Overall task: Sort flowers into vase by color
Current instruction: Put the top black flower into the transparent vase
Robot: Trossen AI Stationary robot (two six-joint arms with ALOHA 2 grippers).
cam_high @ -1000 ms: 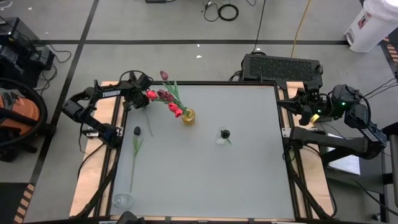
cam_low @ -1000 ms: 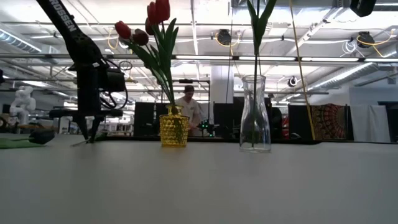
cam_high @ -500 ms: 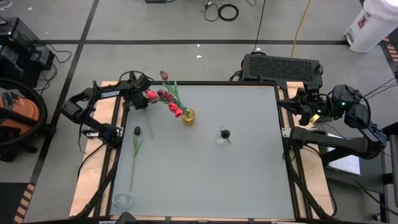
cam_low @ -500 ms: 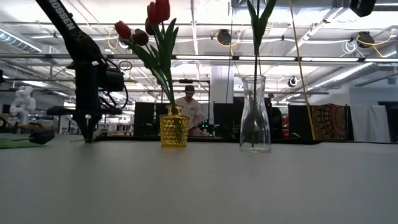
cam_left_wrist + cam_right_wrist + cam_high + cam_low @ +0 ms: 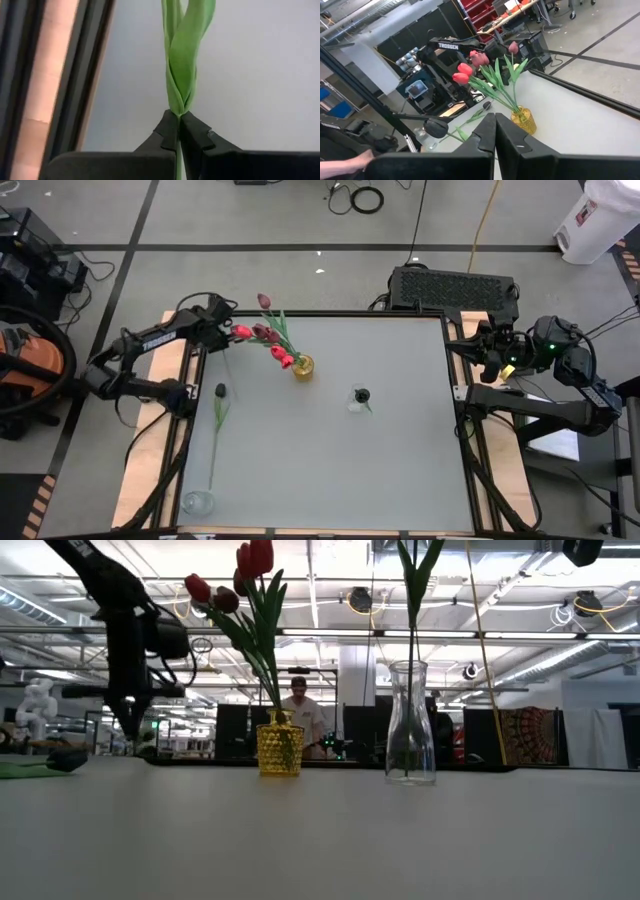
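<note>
We see the left gripper [image 5: 178, 131] pinched shut on a tulip stem [image 5: 183, 60], right gripper [image 5: 495, 131] closed empty, yellow vase [image 5: 302, 366] holding red tulips [image 5: 262, 335].

Tulip head [image 5: 187, 50] cut off past 12 o'clock edge in left wrist view; clear vase's flower [image 5: 415, 580] cropped too in low view.

Matt table [image 5: 400, 460], clear glass vase [image 5: 411, 725]

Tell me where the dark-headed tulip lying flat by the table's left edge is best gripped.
Take the dark-headed tulip on its bare stem beyond the leaf, coming straight down with jaws set across it. It lies flat, thin and long, so a side approach would likely hit the table.
</note>
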